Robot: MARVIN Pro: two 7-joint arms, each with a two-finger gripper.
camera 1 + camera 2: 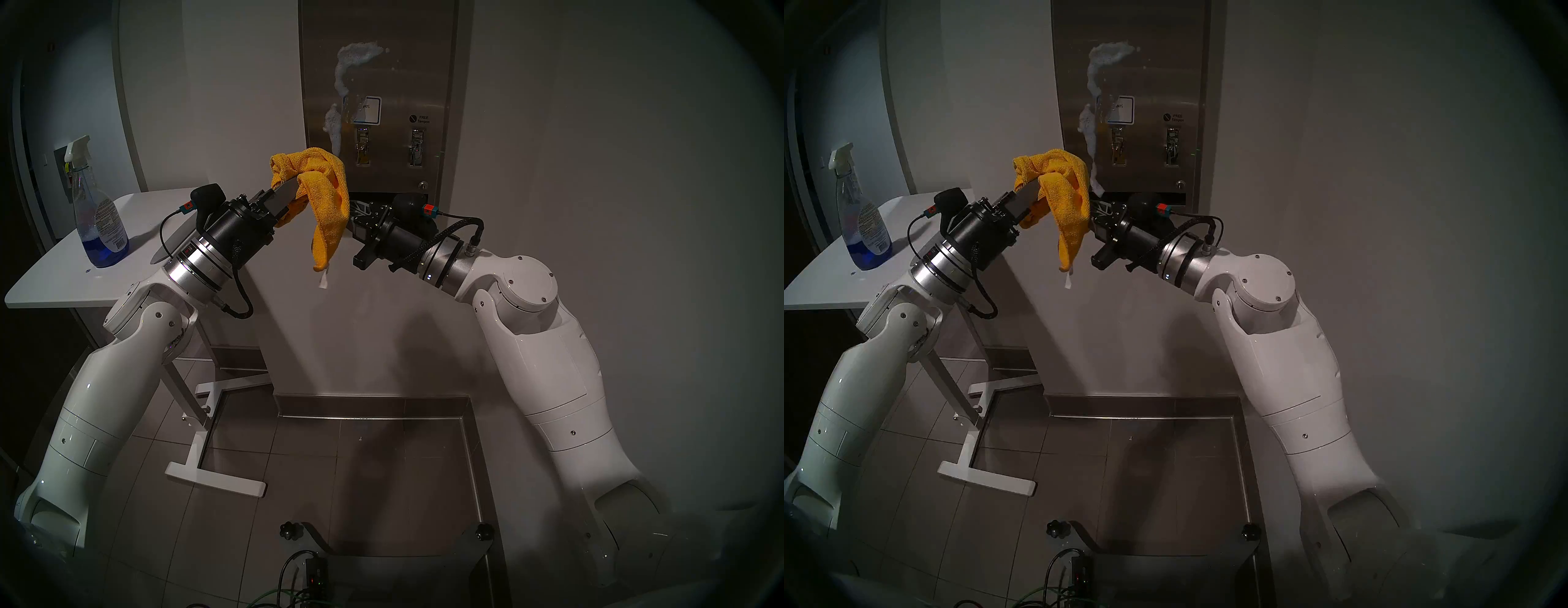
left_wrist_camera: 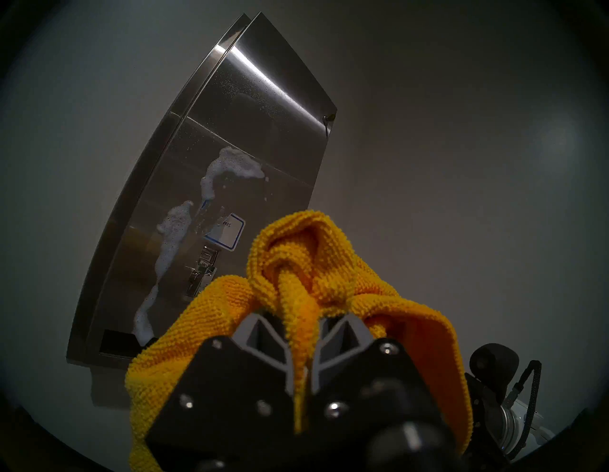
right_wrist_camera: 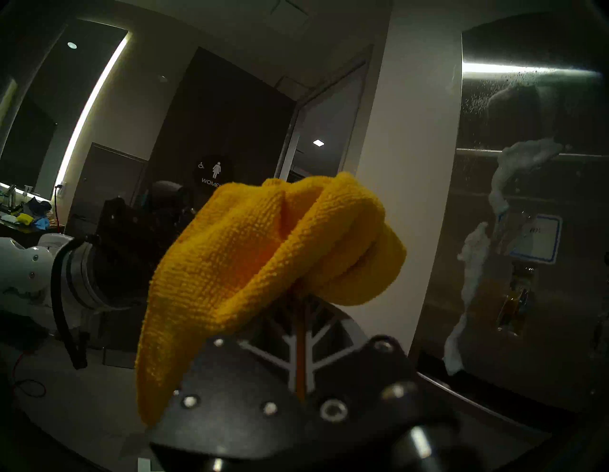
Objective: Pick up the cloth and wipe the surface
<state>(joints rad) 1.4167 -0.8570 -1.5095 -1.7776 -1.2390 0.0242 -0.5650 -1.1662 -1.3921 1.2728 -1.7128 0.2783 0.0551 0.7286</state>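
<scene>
The mustard-yellow cloth (image 1: 326, 191) hangs bunched between my two grippers, in front of the lower left of the stainless-steel dispenser panel (image 1: 399, 76). My left gripper (image 1: 290, 195) is shut on one part of the cloth (image 2: 309, 263). My right gripper (image 1: 354, 210) is shut on another fold of the cloth (image 3: 263, 250), and a thin strip shows between its fingers. White foam (image 1: 352, 55) streaks down the panel's left side, past the blue-bordered label (image 1: 370, 111). Two coin mechanisms (image 1: 362, 146) and a small lock (image 1: 422, 185) show. The dark slot is mostly hidden behind my right wrist.
A spray bottle (image 1: 99, 220) with blue liquid stands on the white rounded table (image 1: 55, 276) at the left, beside my left arm. The table's white foot (image 1: 216, 479) lies on the tiled floor. The wall runs right of the panel.
</scene>
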